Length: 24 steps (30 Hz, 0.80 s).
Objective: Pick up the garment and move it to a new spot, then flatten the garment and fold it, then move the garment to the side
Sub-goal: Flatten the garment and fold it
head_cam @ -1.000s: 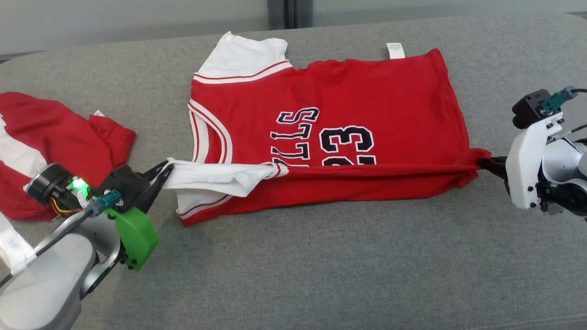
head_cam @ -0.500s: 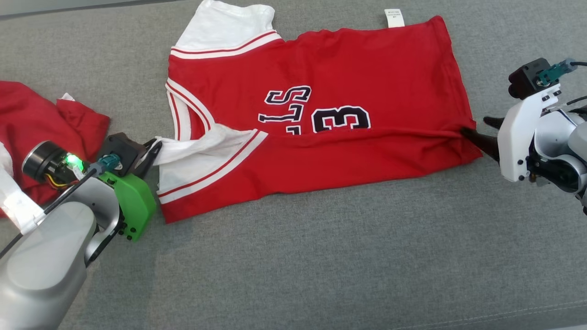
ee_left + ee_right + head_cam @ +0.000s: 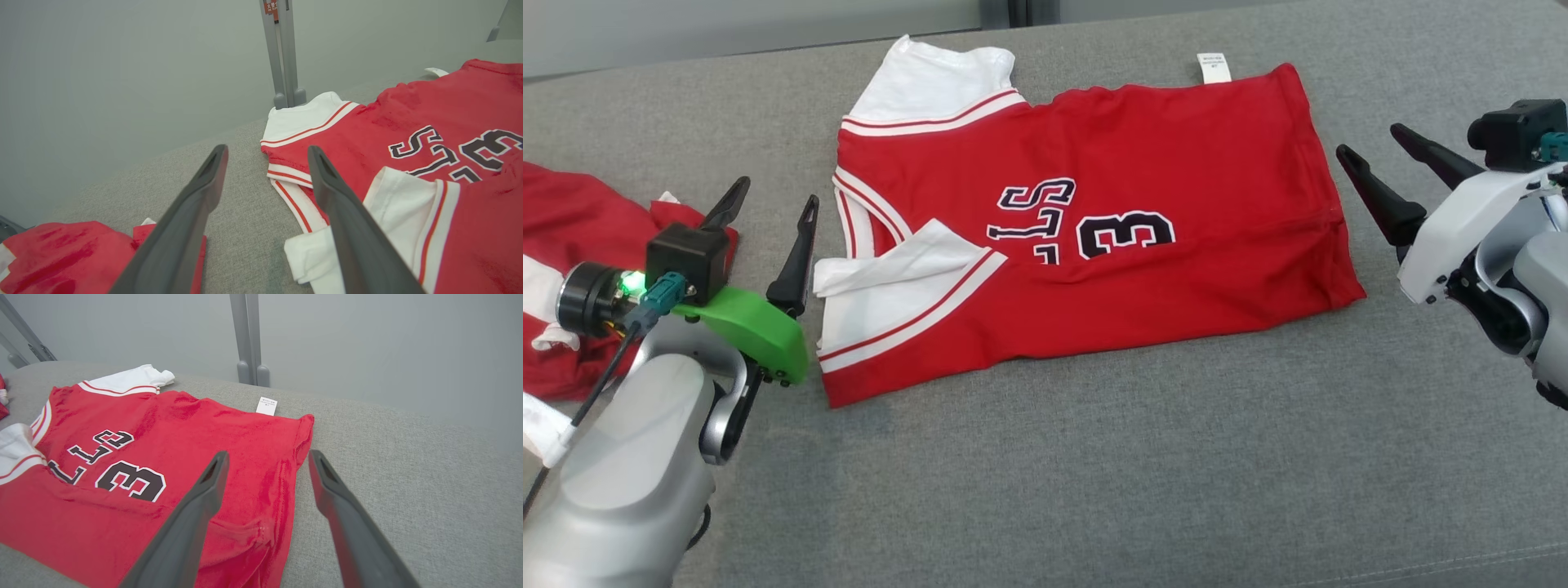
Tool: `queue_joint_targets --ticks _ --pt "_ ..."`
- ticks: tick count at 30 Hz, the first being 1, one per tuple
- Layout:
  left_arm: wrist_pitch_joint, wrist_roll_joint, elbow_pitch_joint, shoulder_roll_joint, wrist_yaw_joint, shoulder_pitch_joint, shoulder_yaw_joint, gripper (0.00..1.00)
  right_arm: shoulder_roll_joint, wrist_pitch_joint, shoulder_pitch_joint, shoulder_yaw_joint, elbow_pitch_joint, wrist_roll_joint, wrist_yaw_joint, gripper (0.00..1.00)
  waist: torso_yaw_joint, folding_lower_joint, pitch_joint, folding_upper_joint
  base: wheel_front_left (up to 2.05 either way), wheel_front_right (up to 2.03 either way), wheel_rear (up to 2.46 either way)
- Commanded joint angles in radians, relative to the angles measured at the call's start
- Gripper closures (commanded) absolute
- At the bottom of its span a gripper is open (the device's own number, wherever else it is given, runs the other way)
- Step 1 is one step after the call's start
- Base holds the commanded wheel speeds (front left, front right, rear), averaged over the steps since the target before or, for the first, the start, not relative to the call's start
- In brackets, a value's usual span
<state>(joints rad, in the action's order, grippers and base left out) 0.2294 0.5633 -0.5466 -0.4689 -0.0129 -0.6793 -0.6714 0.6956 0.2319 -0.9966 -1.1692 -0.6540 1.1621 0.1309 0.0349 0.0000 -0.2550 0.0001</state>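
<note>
Red knit jersey with white sleeves (image 3: 1143,171) lying flat mid-way along grey woven upholstery (image 3: 1094,474), near edge folded over the numerals: apparently one fold done. Left gripper (image 3: 777,191) and right gripper (image 3: 1369,140) spread wide, empty, flanking either end. Further folding and the shift aside yet to come.

A grey woven upholstered surface (image 3: 1094,474) carries two garments. A red basketball jersey (image 3: 1160,147) with white sleeves lies flat from the centre toward 12 o'clock. Its near long edge is folded up over the lower half of the black lettering, and a white label (image 3: 1214,67) pokes out at 1 o'clock. At 9 o'clock, apart from it, lies a crumpled red-and-white garment (image 3: 572,220).
</note>
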Motion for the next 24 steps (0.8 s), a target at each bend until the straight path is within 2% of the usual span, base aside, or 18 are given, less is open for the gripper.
queue_joint_targets --ticks 1,4,7,9,12,16,19,24 --pt "0.019 0.020 0.020 0.017 -0.023 0.032 0.028 0.00 -0.016 0.022 0.031 0.024 -0.009 -0.018 0.000 0.00 -0.003 0.0000 0.037 -0.0001 0.00 0.00 0.00" --pt "0.036 0.037 0.078 0.048 -0.071 0.086 0.099 0.00 -0.038 0.035 0.067 0.118 0.004 -0.082 0.000 0.00 -0.003 0.0000 0.063 -0.0001 0.00 0.00 0.00" --pt "0.035 0.007 0.203 0.095 -0.113 0.169 0.215 0.00 -0.072 0.033 0.171 0.303 0.054 -0.200 0.000 0.00 -0.002 0.0000 0.083 -0.0001 0.00 0.00 0.00" --pt "0.034 -0.025 0.274 0.129 -0.118 0.237 0.273 0.00 -0.103 0.033 0.245 0.430 0.105 -0.294 0.000 0.00 0.000 0.0000 0.096 -0.0001 0.00 0.00 0.00" --pt "0.035 -0.074 0.351 0.185 -0.096 0.326 0.342 0.00 -0.161 0.033 0.369 0.614 0.186 -0.436 0.000 0.00 0.002 0.0000 0.111 -0.0001 0.00 0.00 0.00" --pt "0.035 -0.167 0.399 0.253 -0.059 0.430 0.404 0.00 -0.273 0.034 0.543 0.827 0.306 -0.590 0.000 0.00 0.004 0.0000 0.129 -0.0001 0.00 0.00 0.00" --pt "0.035 -0.222 0.406 0.307 -0.039 0.489 0.458 0.00 -0.346 0.034 0.648 0.922 0.383 -0.676 0.000 0.00 0.006 0.0000 0.135 -0.0001 0.00 0.00 0.00" --pt "0.035 -0.285 0.379 0.374 -0.019 0.556 0.525 0.00 -0.440 0.034 0.755 0.997 0.446 -0.737 0.000 0.00 0.020 0.0000 0.135 -0.0001 0.00 0.00 0.00"
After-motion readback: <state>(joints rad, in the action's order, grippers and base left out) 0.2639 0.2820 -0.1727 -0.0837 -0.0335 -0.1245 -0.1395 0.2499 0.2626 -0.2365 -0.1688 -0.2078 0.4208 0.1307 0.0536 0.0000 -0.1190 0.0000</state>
